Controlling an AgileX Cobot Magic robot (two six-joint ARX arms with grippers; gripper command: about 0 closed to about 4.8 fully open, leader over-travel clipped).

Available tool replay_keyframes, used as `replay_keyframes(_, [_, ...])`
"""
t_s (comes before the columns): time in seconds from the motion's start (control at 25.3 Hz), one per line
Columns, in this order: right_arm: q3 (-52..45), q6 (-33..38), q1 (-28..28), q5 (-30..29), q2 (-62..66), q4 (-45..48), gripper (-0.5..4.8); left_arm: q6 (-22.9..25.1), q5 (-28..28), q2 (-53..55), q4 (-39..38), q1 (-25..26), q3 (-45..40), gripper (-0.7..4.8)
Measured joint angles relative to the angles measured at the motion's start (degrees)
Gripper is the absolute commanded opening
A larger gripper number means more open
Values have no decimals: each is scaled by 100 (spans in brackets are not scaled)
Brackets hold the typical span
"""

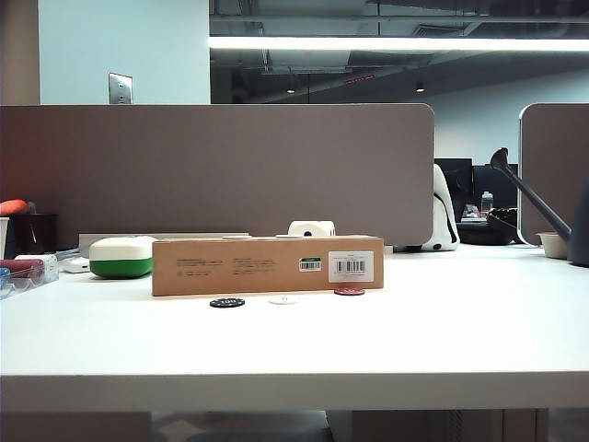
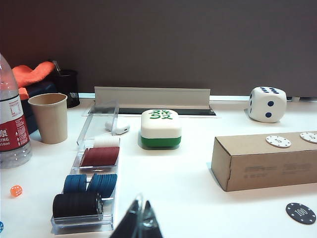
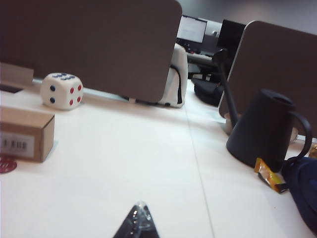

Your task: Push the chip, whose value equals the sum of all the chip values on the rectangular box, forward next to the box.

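Observation:
The rectangular box (image 1: 267, 265) lies across the middle of the table, its barcode label facing front. On its top rest two white chips (image 2: 278, 141); their values are too small to read. In front of the box lie a black chip (image 1: 226, 302), a white chip (image 1: 282, 299) and the maroon chip (image 1: 349, 291). The maroon chip sits right against the box's front face, below the label, and shows as well at the edge of the right wrist view (image 3: 5, 163). My left gripper (image 2: 140, 218) is shut and empty, near the chip tray. Well off to the side of the box (image 3: 25, 134), my right gripper (image 3: 140, 213) is also shut and empty. Neither gripper shows in the exterior view.
A clear tray (image 2: 91, 183) of stacked chips, a paper cup (image 2: 48, 117) and a bottle (image 2: 11, 124) stand on the left. A green-and-white mahjong block (image 1: 121, 257) and a large die (image 2: 267, 104) sit behind the box. A black kettle (image 3: 265, 131) stands at the right.

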Motion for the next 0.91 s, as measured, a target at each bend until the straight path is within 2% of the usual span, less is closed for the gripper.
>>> replay_keyframes(0.08, [0, 240, 4, 240, -59, 76, -4, 0, 2, 0, -2, 0, 0, -5])
replay_keyframes(0.32, [0, 949, 37, 367, -59, 39, -4, 0, 2, 0, -28, 0, 0, -5])
replay_keyframes(0.59, [0, 992, -7, 387, -59, -474, -4, 0, 2, -2, -28, 0, 0, -5])
replay_keyframes(0.91, [0, 994, -133, 361, -59, -323, -4, 0, 2, -2, -28, 0, 0, -5])
